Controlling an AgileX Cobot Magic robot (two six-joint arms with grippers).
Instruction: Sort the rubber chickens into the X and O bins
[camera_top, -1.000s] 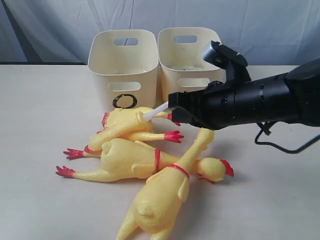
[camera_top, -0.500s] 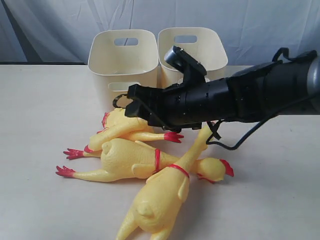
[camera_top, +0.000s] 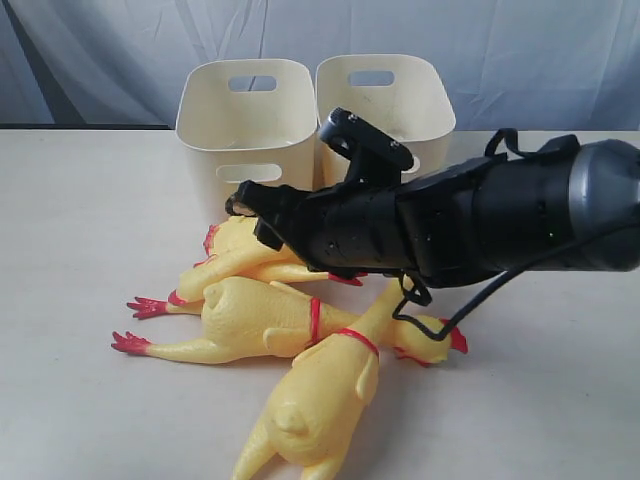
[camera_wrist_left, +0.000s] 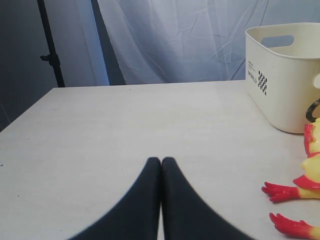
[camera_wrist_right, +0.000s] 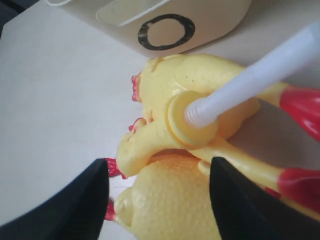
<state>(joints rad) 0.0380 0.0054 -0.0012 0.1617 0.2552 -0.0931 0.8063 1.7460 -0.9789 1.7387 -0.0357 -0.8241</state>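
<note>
Three yellow rubber chickens lie piled in front of two cream bins. The short chicken (camera_top: 238, 250) (camera_wrist_right: 165, 80) with the white tube (camera_wrist_right: 250, 80) lies nearest the O bin (camera_top: 245, 120) (camera_wrist_right: 210, 17). A long chicken (camera_top: 250, 320) (camera_wrist_right: 170, 205) lies under it, and another long chicken (camera_top: 320, 390) crosses in front. My right gripper (camera_top: 252, 212) (camera_wrist_right: 159, 165) reaches across, open, hovering over the short chicken and the long one's body with nothing held. The second bin (camera_top: 385, 100) shows no mark, as the arm hides its front. My left gripper (camera_wrist_left: 161, 161) is shut, empty, well above bare table.
In the left wrist view the O bin's side (camera_wrist_left: 282, 75) and red chicken feet (camera_wrist_left: 280, 190) lie off to one side. A black cable (camera_top: 470, 300) hangs under the right arm. A grey curtain backs the table.
The right arm has swung left across the bins' fronts, from beside the tube's end to over the short chicken. It now hides the O mark and the tube in the exterior view.
</note>
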